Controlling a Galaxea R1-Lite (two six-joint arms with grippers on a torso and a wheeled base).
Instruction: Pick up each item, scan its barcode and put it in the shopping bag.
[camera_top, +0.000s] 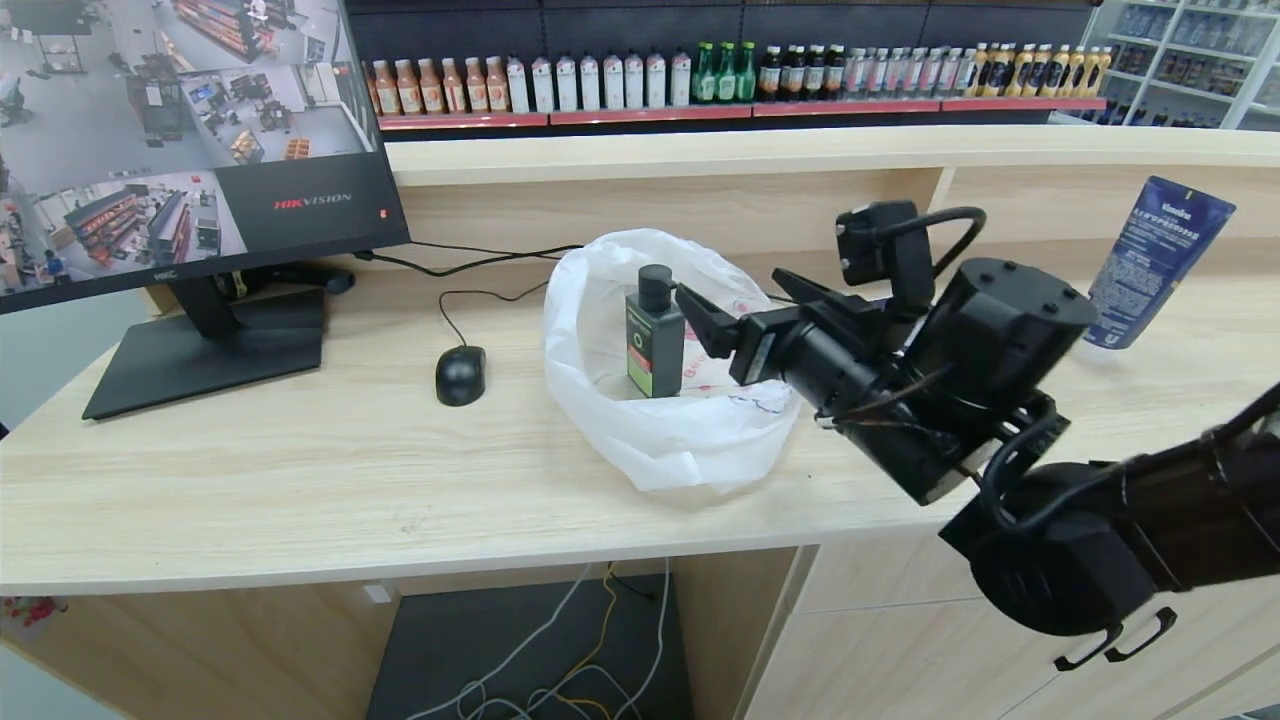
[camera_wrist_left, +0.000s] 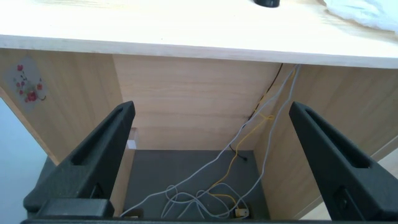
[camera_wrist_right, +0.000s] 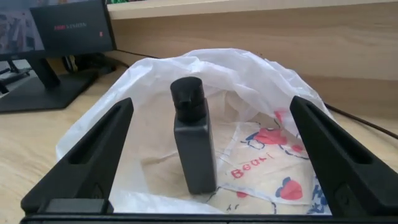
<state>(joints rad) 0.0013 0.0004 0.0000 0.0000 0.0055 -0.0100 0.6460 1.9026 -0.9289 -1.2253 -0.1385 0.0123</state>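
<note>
- The left gripper (camera_wrist_left: 212, 107) is hanging low in front of the counter (camera_top: 300, 470), below its front edge. Its jaws are spread wide and holding nothing, and it is facing the cable space under the top.
- The right gripper (camera_top: 735, 305) is hovering at the right side of the shopping bag (camera_top: 600, 330), pointing towards the robot's left. Its jaws are standing wide open and gripping nothing.
- The dark bottle (camera_top: 655, 335) is standing upright inside the bag with its cap on top. It is sitting straight ahead of the open fingers, just beside their tips; whether a tip is touching it I cannot tell. This item seems to be already bagged.
- The blue tube (camera_top: 1155, 262) is standing on the counter well apart from the bag, farther back and off to the robot's right. Its long axis is leaning, with the top tipping rightward.
- Judging from this, the tube is lying behind and to the right of where the right gripper is pointing, so that arm, being far nearer than the left, is likely needing to swing round and meet the tube across its tilted length.
</note>
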